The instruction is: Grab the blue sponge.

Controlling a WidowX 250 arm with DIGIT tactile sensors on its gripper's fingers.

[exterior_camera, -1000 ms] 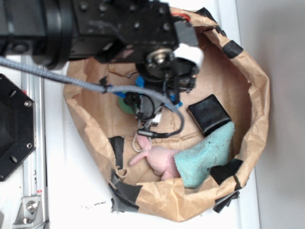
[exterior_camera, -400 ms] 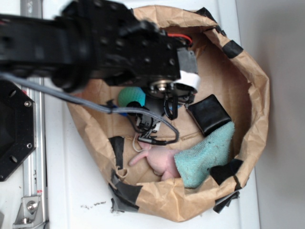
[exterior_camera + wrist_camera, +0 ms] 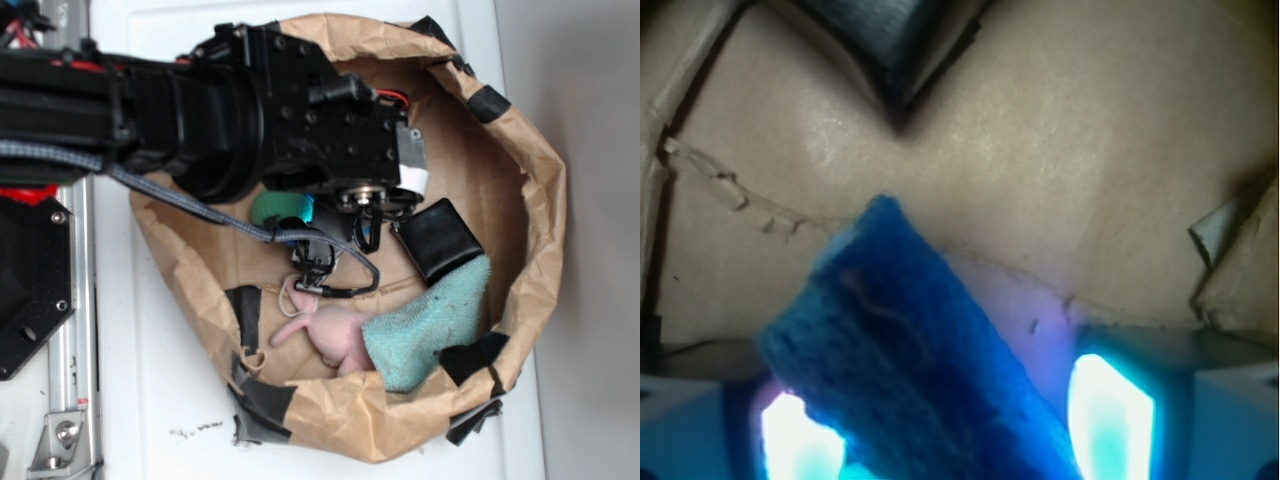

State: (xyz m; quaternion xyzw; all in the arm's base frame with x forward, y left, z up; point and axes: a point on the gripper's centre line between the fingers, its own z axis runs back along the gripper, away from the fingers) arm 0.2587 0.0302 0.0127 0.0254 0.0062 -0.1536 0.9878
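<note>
The blue sponge (image 3: 910,340) fills the lower middle of the wrist view, lying slantwise on the brown paper floor with one corner pointing up and left. My gripper (image 3: 950,430) straddles it, open. The left fingertip (image 3: 790,445) sits against the sponge's edge, and a strip of paper shows between the sponge and the right fingertip (image 3: 1110,410). In the exterior view the black wrist (image 3: 340,130) hangs over the bag's middle and hides the jaws. Only a blue sliver (image 3: 306,207) shows beneath it, and I cannot tell whether that is sponge or finger.
Everything lies inside a crumpled brown paper bag (image 3: 545,200) patched with black tape. A green ball (image 3: 270,207) rests just left of the wrist, a black block (image 3: 437,240) to its right. A teal cloth (image 3: 430,325) and a pink soft toy (image 3: 330,335) lie nearer the front.
The arm has come down, and its body still reaches in from the left. The wrist has shifted slightly down and right, uncovering more of the green ball.
</note>
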